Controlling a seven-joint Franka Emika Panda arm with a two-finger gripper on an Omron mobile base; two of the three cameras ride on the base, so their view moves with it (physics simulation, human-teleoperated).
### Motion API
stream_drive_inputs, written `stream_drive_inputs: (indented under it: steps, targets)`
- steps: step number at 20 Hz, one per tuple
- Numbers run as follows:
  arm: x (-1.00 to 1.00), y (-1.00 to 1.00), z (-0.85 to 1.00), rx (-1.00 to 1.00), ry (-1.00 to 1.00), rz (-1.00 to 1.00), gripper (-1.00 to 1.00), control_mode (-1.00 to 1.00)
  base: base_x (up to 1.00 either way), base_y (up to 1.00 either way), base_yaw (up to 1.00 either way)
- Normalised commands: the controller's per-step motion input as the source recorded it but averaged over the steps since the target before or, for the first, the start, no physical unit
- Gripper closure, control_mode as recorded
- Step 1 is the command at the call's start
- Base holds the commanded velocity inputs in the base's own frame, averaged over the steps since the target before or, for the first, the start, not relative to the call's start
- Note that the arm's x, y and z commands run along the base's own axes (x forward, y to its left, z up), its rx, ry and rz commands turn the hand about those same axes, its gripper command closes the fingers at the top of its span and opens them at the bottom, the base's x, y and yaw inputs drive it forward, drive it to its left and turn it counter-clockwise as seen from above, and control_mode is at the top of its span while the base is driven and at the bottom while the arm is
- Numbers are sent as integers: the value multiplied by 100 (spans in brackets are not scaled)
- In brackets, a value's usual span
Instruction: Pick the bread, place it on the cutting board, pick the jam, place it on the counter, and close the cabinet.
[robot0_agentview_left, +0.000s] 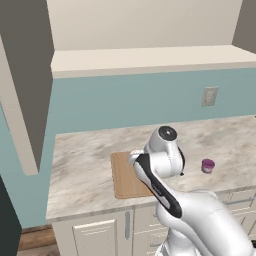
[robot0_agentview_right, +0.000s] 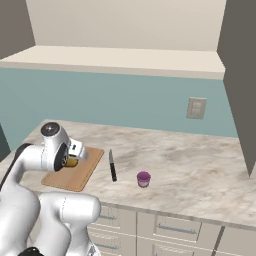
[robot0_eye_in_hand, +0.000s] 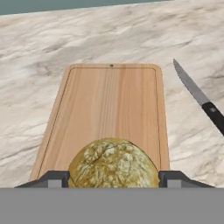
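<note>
— What does the surface look like from where you sit?

— I see a broad beige-grey marbled stone worktop (robot0_agentview_right: 200, 170) under a teal wall, with the big wall cabinet (robot0_agentview_left: 145, 57) above it, its cream shelf showing and its door panels swung out at both sides. My landmark is the rectangular light-brown wooden cutting board (robot0_eye_in_hand: 109, 105). Just beside its right edge lies a black-handled knife (robot0_agentview_right: 112, 165), and past the knife stands the small squat purple-pink jam jar (robot0_agentview_right: 143, 178) on the stone.

— Anything you can't make out?

— In the left base view my own arm covers the near right part of the board. The knife's handle runs off the hand view.

— And the arm?

— It is bent low over the board. The gripper (robot0_eye_in_hand: 113, 178) is clamped on the round golden-brown bread bun (robot0_eye_in_hand: 113, 162), over the board's near end; I cannot tell if the bun touches the wood.
</note>
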Motion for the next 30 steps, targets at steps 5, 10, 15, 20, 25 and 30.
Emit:
stream_drive_inputs:
  steps: [5,10,15,20,25,30]
  targets:
    - [35,0,-24,0,0,0,100,-100,0,0,0]
    - [30,0,-22,0,0,0,100,-100,0,0,0]
    - [22,0,-16,0,0,0,100,-100,0,0,0]
    - [16,0,-13,0,0,0,100,-100,0,0,0]
    - [1,1,-4,0,0,0,100,-100,0,0,0]
    - [0,2,-2,0,1,0,100,-100,0,0,0]
